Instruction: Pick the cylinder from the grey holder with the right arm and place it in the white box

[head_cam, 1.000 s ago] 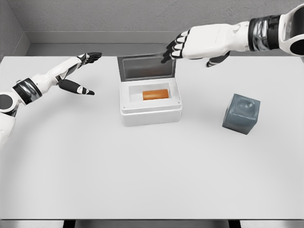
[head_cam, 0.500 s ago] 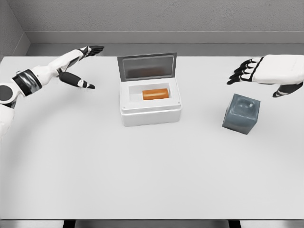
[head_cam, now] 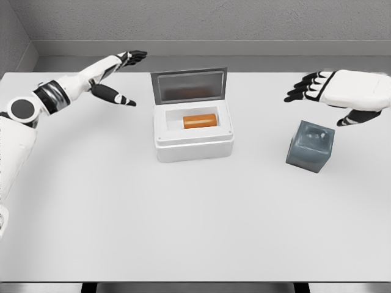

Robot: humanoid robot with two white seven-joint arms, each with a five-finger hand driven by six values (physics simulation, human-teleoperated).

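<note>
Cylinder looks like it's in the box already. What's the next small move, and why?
Probably just draw the right hand back and rest it. The orange cylinder lies inside the white box, whose lid stands open. The right hand is open, holds nothing, and hovers above the grey holder. The left hand is open off to the box's left.

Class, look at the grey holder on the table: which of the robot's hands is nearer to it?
The right hand. It hovers just above and behind the grey holder, fingers spread. The left hand is far off, beyond the white box.
</note>
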